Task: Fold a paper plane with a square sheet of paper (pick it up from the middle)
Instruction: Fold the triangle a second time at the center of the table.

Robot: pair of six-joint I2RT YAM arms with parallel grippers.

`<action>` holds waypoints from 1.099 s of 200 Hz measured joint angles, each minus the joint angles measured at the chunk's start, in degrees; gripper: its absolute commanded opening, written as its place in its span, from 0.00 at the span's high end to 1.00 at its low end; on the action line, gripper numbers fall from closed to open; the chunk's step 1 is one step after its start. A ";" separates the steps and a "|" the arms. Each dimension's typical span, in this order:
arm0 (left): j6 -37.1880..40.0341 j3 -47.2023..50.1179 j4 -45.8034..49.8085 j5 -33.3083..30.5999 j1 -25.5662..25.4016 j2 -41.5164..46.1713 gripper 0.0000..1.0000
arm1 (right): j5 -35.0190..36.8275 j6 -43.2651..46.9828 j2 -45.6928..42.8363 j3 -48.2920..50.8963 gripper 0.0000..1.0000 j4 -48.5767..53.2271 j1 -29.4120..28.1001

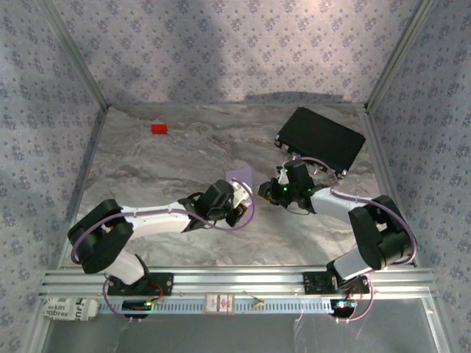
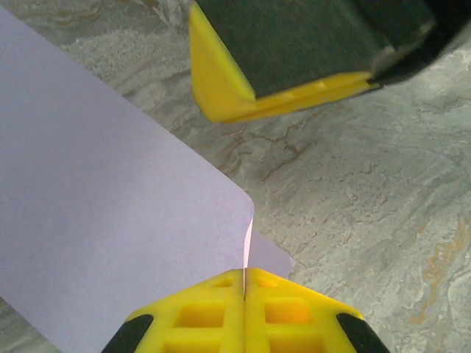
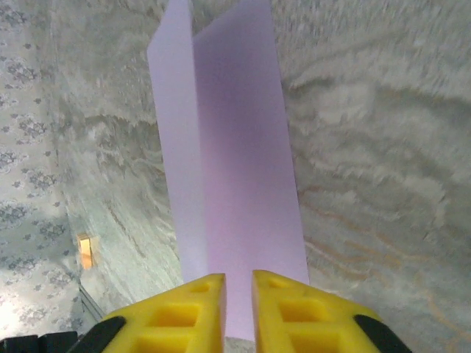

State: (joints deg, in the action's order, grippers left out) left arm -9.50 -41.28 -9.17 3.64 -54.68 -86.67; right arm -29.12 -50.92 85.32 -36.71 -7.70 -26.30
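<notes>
Grey marble desk (image 1: 147, 176) has both arms meeting near its middle. Lilac paper (image 1: 240, 176) is there, between the two end effectors. It looks lifted off the desk and bent into a long V. It is no plane yet; I think this is the first fold down the middle.

From the right end effector (image 3: 239, 301) the paper lies crosswise just ahead. Its long side and its crease run across the way the fingers point. This end effector is narrow, with the paper just beyond the small gap. It does not squeeze yet.

The left end effector (image 2: 244, 294) comes in from the side. It is closed tight on a thin edge of the paper, near a rounded corner.

Both are right at the paper, so neither arm has to reach. I think the next move is to press the crease flat, and that press must follow the paper's long line.
</notes>
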 measured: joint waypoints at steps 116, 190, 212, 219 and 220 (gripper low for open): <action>-2.97 1.03 0.20 3.74 2.64 0.00 0.89 | -0.48 -0.52 3.56 0.55 0.90 -0.55 -6.27; -4.17 0.83 3.02 8.87 5.60 0.00 0.99 | -0.02 -0.68 4.50 0.04 0.92 -0.83 -7.41; -4.76 0.81 3.41 10.38 6.08 -0.22 0.99 | 1.53 -0.63 4.76 -0.11 0.94 -0.04 -8.57; -5.01 0.81 3.41 10.80 6.27 -0.39 0.99 | 2.01 -0.63 4.90 -0.17 0.94 0.37 -8.90; -4.98 0.81 3.41 10.86 6.29 -0.39 0.99 | 2.03 -0.63 4.90 -0.17 0.94 0.44 -8.92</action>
State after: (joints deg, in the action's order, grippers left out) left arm -14.48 -40.47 -5.76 14.50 -48.38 -87.07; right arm -27.09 -51.55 90.21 -36.88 -7.27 -35.22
